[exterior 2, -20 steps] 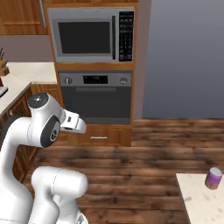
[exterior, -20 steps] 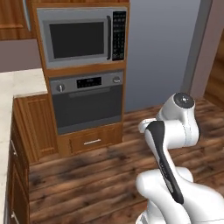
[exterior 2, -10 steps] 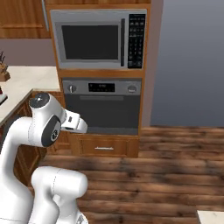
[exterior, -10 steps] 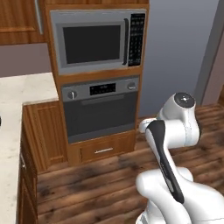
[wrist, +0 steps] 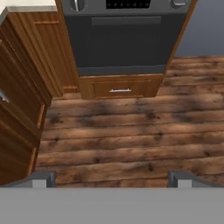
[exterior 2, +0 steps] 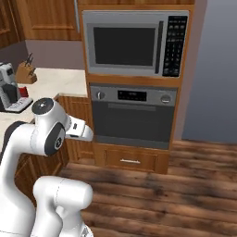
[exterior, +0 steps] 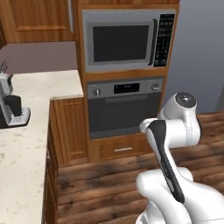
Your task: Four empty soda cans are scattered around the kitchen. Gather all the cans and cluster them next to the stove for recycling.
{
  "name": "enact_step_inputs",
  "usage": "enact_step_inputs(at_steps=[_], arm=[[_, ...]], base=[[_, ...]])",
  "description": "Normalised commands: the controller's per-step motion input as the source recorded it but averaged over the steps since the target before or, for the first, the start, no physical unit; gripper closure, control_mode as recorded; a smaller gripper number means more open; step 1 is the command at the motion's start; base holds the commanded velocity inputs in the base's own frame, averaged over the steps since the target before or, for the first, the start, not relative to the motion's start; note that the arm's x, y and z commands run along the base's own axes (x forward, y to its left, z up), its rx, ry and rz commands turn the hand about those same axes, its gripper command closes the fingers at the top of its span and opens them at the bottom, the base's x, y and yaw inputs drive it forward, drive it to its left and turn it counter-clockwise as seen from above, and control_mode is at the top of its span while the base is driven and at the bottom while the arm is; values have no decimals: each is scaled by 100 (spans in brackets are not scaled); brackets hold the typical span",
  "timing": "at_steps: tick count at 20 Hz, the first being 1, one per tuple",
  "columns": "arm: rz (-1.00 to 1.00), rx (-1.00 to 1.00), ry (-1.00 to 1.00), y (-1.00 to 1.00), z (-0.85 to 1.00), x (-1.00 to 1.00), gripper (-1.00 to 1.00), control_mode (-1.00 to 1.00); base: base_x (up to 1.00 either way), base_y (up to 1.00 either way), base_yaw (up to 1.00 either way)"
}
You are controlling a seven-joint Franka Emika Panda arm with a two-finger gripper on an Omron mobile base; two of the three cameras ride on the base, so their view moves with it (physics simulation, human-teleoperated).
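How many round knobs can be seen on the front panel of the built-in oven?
2. On the built-in oven, the left knob sits at the panel's left end, and the right knob at its right end. None seem hidden.

1 small red soda can (exterior 2: 21, 90), too small to be sure of, seems to stand on the pale counter (exterior 2: 55, 81), just beside the coffee machine (exterior 2: 8, 92), near the knife block (exterior 2: 26, 74).

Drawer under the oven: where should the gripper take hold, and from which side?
The drawer by its small silver handle, mid-front, approached head-on. The handle is a thin horizontal bar, so one finger of the open gripper would go above, one below.
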Motion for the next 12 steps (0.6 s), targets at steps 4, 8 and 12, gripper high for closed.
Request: enact_step_inputs(at_steps=[4, 8, 12], arm=[[0, 0, 0, 0, 0, 0, -100, 100], [0, 0, 0, 0, 0, 0, -100, 100], [0, 0, 0, 0, 0, 0, -100, 100]], base=[[-10, 41, 22], [-8, 34, 21], [1, 14, 21]])
